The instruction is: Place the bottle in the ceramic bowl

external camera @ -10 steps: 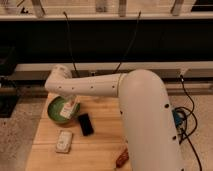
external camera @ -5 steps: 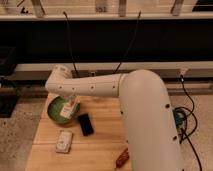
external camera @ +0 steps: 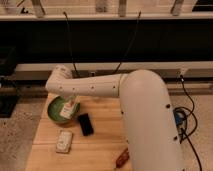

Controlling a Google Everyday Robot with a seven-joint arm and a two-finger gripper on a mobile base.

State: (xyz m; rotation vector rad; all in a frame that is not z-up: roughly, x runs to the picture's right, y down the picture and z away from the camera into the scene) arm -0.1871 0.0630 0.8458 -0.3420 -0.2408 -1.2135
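The green ceramic bowl [external camera: 56, 111] sits at the back left of the wooden table. My gripper [external camera: 70, 107] hangs at the end of the white arm, right over the bowl's right half. A small whitish bottle [external camera: 68, 111] with a hint of orange at its top shows at the gripper, low inside the bowl. The gripper hides only a part of it, and I cannot tell whether it rests on the bowl's bottom.
A black slab [external camera: 85, 124] lies just right of the bowl. A flat whitish packet [external camera: 64, 141] lies in front of the bowl. A reddish-brown elongated object [external camera: 122, 158] lies near the wooden table's [external camera: 102, 142] front edge. My big white arm [external camera: 145, 115] covers the table's right side.
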